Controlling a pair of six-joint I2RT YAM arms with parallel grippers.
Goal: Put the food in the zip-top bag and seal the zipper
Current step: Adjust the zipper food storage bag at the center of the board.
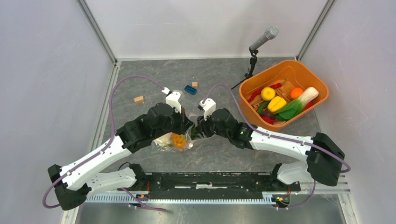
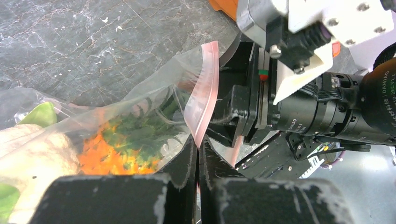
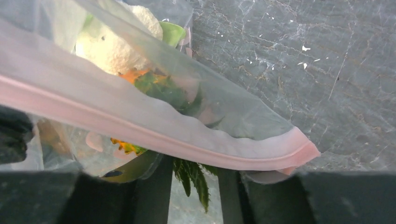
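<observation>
The left end effector [image 2: 199,148] is squeezed fully together on the pale pink zipper [image 2: 203,100], which rises from between its black fingers [image 2: 183,161] and curls over at the top. The right end effector [image 3: 195,175] faces it from just beside; its two fingers [image 3: 156,193] stand a narrow way apart, with serrated green leaves and grey desk showing through the gap. The zipper crosses in front of their tips, and nothing is seen pinched between them. Seen from the right wrist, the pink strip runs from the left edge to a corner well right of the fingers. The clear zip-top bag [image 1: 169,143] lies on the desk [image 1: 219,151] under both wrists, its mouth lifted towards the end effectors. Inside it are a toy cauliflower [image 3: 116,44] and a toy pineapple [image 2: 95,156] with dark green leaves. Well to the right stands an orange basket [image 1: 261,77] holding more food, among it a yellow pepper [image 1: 276,103], an orange [image 1: 296,93] and leafy greens [image 1: 293,108]. Farther back on the desk lie a blue brick [image 1: 189,89] and a tan wooden block [image 1: 138,99], and a microphone [image 1: 264,38] stands behind the basket.
</observation>
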